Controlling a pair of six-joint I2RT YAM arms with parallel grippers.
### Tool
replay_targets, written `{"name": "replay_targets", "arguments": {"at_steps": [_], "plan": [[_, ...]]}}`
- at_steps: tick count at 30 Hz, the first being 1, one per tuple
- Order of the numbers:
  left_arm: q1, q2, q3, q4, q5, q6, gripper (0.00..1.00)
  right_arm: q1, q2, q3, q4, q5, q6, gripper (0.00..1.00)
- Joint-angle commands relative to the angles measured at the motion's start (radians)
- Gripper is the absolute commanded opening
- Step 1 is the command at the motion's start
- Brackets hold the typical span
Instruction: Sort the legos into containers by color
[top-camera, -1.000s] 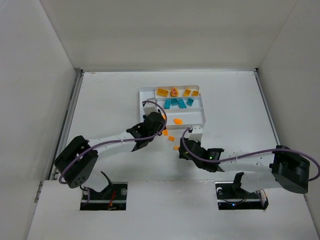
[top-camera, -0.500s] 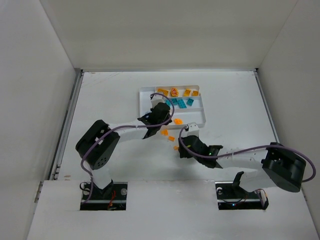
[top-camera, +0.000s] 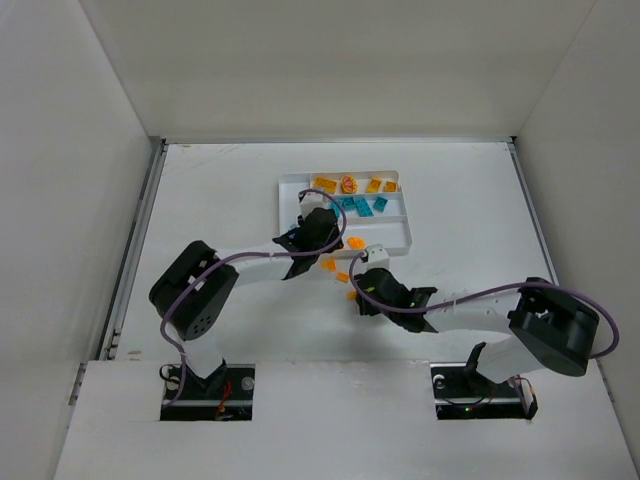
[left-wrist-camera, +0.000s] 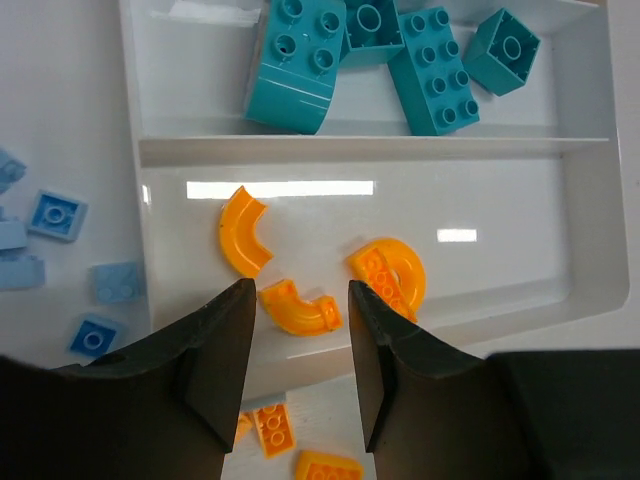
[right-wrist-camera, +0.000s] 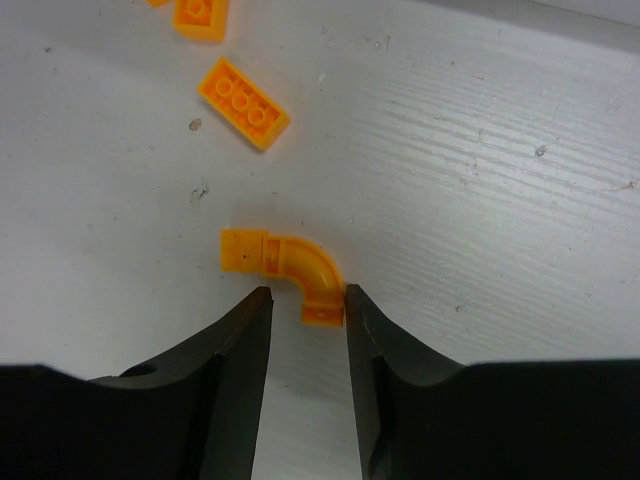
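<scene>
On the left, the orange sorting looked to be at a drop-off. The left pincer (left-wrist-camera: 300, 288) hung over the tray (left-wrist-camera: 350, 148), above its near long section. Its jaws stood released, moderately apart, with nothing grasped. A curved orange piece (left-wrist-camera: 295, 305) lay on the section floor just beyond the fingertips, beside two more orange curves (left-wrist-camera: 243, 232). Teal bricks (left-wrist-camera: 430, 70) filled the next section, and light blue tiles (left-wrist-camera: 55, 215) lay past the tray's left inner wall. By my reading, this arm's next move called for lifting clear of the rim and coming back to the flat orange bricks (left-wrist-camera: 270, 425) lying on the desk (left-wrist-camera: 420, 440) just outside the tray.

On the right, a pick was being set up. The right pincer (right-wrist-camera: 305, 292) sat low over the desk, jaws released and narrowly parted. An orange elbow (right-wrist-camera: 285, 275) lay on the desk with one end right at the gap between the fingertips. Whether a finger touched it I could not tell. The next move likely needed a short advance, then closing squarely on that end, since the rounded shape could twist or skid out. Another loose orange brick (right-wrist-camera: 243, 103) lay further off.
</scene>
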Motion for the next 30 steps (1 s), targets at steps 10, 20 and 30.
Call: {"name": "replay_targets", "arguments": {"at_steps": [10,20,30], "plan": [[-0.078,-0.338,-0.276,0.038,-0.068,0.014,0.39,0.053,0.025,0.042,-0.069,0.049,0.072,0.18],[-0.246,-0.406,-0.393,0.046,-0.133,0.017,0.41,0.012,-0.188,0.010,-0.121,0.096,0.112,0.14],[-0.358,-0.322,-0.362,0.069,-0.159,-0.006,0.44,-0.223,-0.093,0.167,-0.003,0.013,-0.026,0.15]]}}
